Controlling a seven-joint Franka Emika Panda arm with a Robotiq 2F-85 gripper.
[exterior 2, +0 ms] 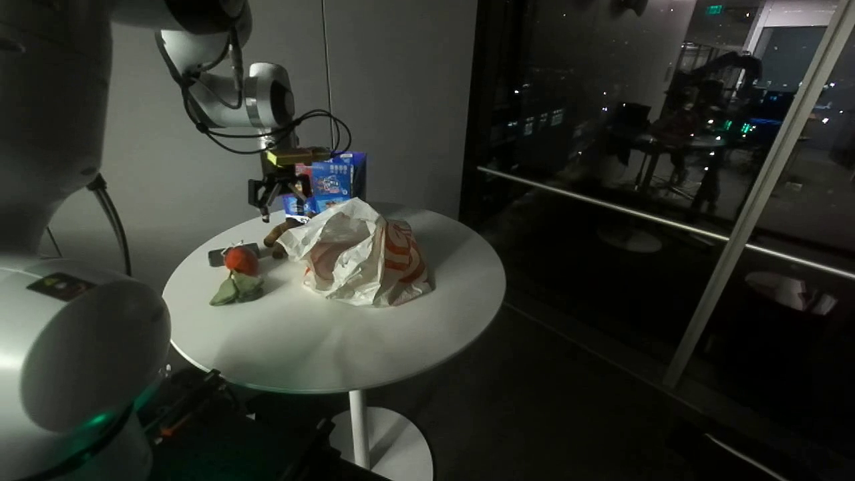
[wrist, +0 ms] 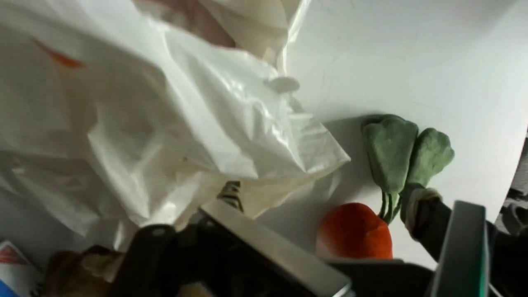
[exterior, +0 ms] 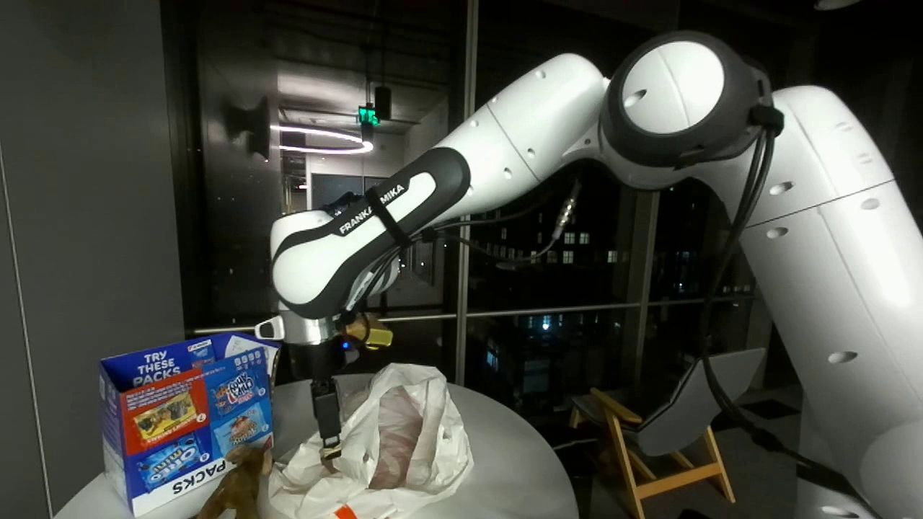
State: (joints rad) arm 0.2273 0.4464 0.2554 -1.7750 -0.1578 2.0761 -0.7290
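Note:
My gripper [exterior 2: 284, 206] stands open above the table with its fingers [wrist: 460, 247] wide apart. Between them, in the wrist view, appears a red radish-like toy [wrist: 354, 231] with green leaves [wrist: 392, 152], lying on the tabletop below. A crumpled white plastic bag [exterior 2: 354, 260] with orange print sits beside the gripper, its mouth gaping and something pinkish inside. In an exterior view one fingertip overlaps the bag's edge; whether they touch I cannot tell. A brown toy animal [exterior: 241, 479] stands close by, near the blue snack box [exterior: 187, 418]. No object is held.
All of it rests on a round white table [exterior 2: 320, 347]. A flat grey object [exterior 2: 217, 256] lies behind the red toy. A wall rises behind the box, and dark windows stand behind the table. A wooden-legged chair [exterior: 667, 432] is beyond the table.

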